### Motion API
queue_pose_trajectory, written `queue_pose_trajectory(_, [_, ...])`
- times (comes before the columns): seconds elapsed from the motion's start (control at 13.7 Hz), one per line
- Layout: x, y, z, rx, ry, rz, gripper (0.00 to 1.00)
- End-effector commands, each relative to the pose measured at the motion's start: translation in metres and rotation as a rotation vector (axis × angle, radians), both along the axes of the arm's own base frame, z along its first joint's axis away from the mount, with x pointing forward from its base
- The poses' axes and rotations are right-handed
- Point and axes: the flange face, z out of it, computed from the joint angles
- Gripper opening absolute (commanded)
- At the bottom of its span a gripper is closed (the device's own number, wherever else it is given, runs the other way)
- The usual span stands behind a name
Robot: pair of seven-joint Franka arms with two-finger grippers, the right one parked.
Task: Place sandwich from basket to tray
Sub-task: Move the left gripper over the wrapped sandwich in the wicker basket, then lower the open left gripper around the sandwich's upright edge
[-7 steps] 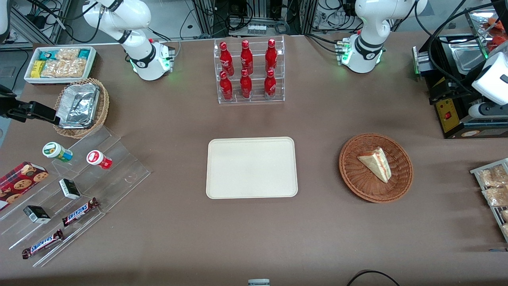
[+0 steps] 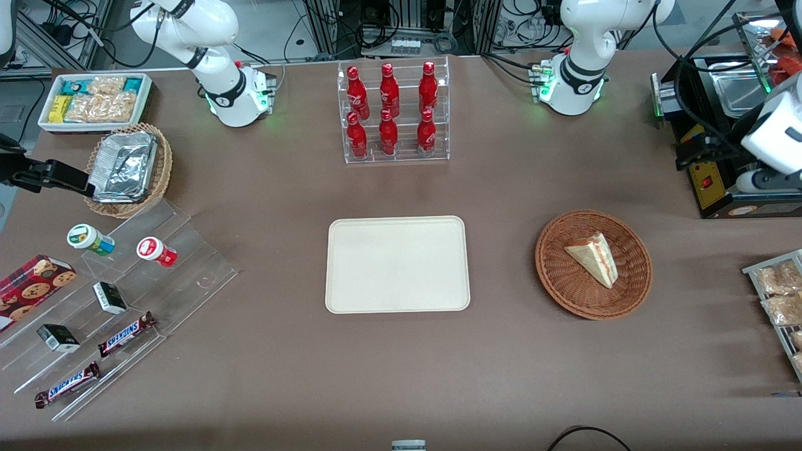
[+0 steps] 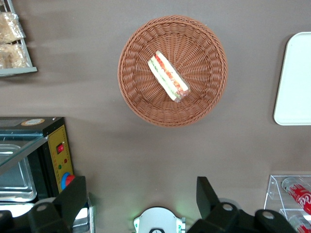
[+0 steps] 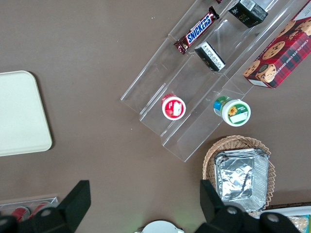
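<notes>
The sandwich, a pale bread wedge with a red and green filling stripe, lies in the round reddish-brown wicker basket. The cream tray sits bare at the table's middle, beside the basket toward the parked arm's end. My left gripper hangs high over the table, open, with nothing between its dark fingers. It is farther from the front camera than the basket and well apart from it. In the front view its white wrist shows above the black machine.
A black machine with a steel pan and a rack of snack packets stand at the working arm's end. An acrylic stand of red bottles is farther back. Acrylic steps with snacks and a tan foil basket lie toward the parked arm's end.
The left arm's wrist has shifted slightly over the black machine. Sandwich, basket and tray lie where they were.
</notes>
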Motion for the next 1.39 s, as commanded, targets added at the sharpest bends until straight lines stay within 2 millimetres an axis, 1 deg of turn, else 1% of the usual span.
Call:
queue_pose_trajectory(0.0, [0.017, -0.001, -0.046, 0.009, 0.018, 0.028, 1.00])
queue_pose_trajectory(0.15, [0.025, 0.001, -0.083, 0.020, -0.014, 0.099, 1.00])
queue_pose_trajectory(0.29, [0.025, 0.001, -0.134, 0.025, -0.031, 0.156, 1.00])
queue_pose_trajectory(0.51, [0.023, -0.006, -0.180, 0.040, -0.066, 0.283, 1.00])
queue_pose_trajectory(0.66, [0.019, -0.010, -0.215, 0.054, -0.083, 0.422, 1.00])
queue_pose_trajectory(0.73, [0.012, -0.011, -0.232, 0.051, -0.111, 0.457, 1.00])
queue_pose_trajectory(0.88, [0.001, -0.011, -0.254, 0.046, -0.137, 0.512, 1.00])
queue_pose_trajectory(0.95, [0.002, -0.014, -0.259, 0.045, -0.150, 0.552, 1.00])
queue_pose_trajectory(1.1, [0.005, -0.030, -0.264, 0.039, -0.172, 0.581, 1.00])
queue_pose_trajectory(1.17, [0.005, -0.034, -0.268, 0.041, -0.173, 0.612, 1.00])
queue_pose_trajectory(1.24, [0.005, -0.051, -0.275, 0.037, -0.180, 0.611, 1.00])
queue_pose_trajectory(1.32, [0.004, -0.062, -0.284, 0.035, -0.183, 0.612, 1.00])
